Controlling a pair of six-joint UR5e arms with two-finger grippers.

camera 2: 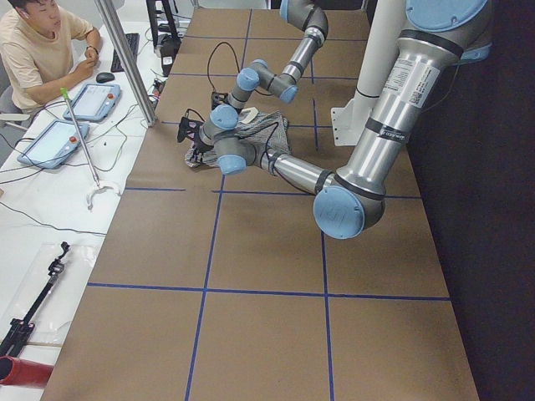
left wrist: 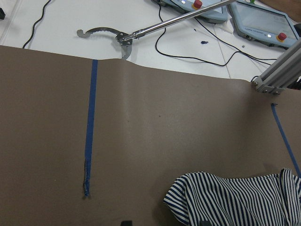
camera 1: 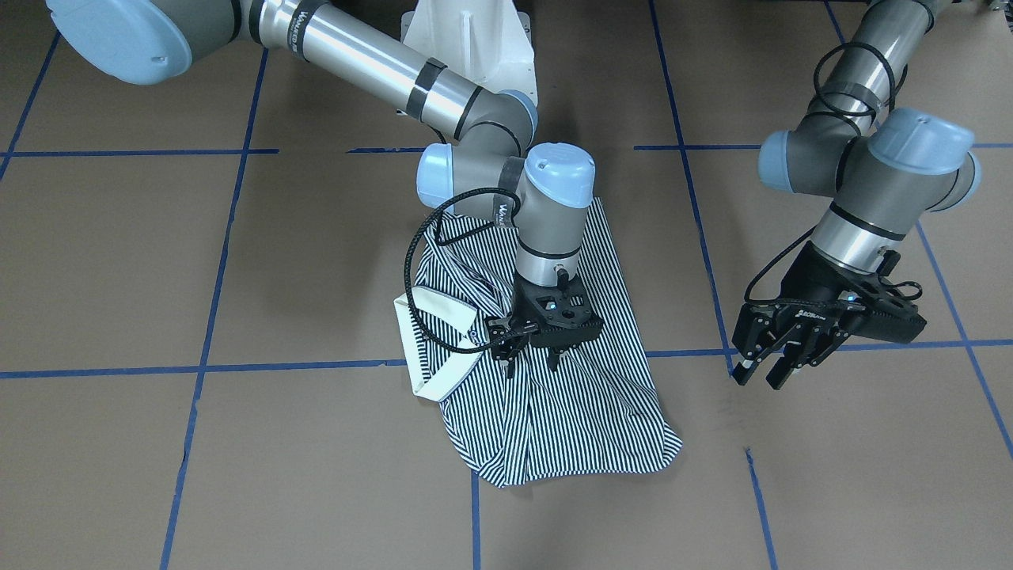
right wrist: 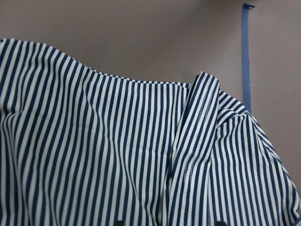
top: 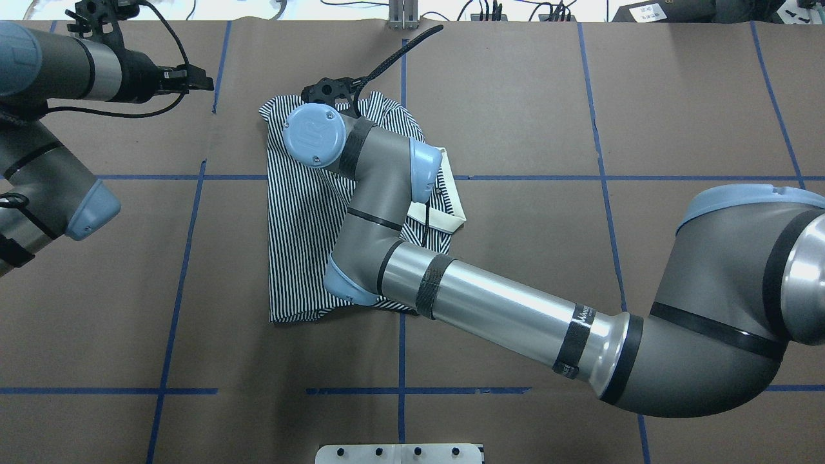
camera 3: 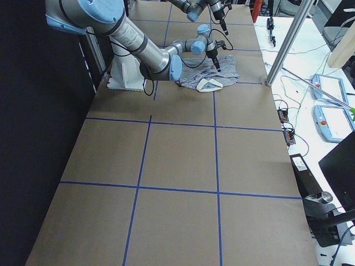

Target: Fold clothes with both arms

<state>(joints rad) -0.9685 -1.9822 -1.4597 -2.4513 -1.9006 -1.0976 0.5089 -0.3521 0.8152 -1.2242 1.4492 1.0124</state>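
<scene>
The striped polo shirt (camera 1: 570,412) lies crumpled and partly folded on the brown table, its cream collar (camera 1: 439,340) turned out at one side. It also shows in the overhead view (top: 303,225), with the collar (top: 448,206) beside the right arm. My right gripper (camera 1: 530,362) is open, fingers pointing down at the shirt's middle, at or just above the cloth. The right wrist view shows striped fabric (right wrist: 94,141) and a sleeve seam close below. My left gripper (camera 1: 761,372) is open and empty, off to the shirt's side above bare table. The left wrist view shows the shirt's edge (left wrist: 235,197).
The white pedestal base (camera 1: 471,39) stands behind the shirt. Blue tape lines (camera 1: 301,366) cross the brown table cover. An operator (camera 2: 42,42) sits at a side bench with teach pendants (camera 2: 92,100). An aluminium post (camera 2: 125,58) stands at the table's far edge.
</scene>
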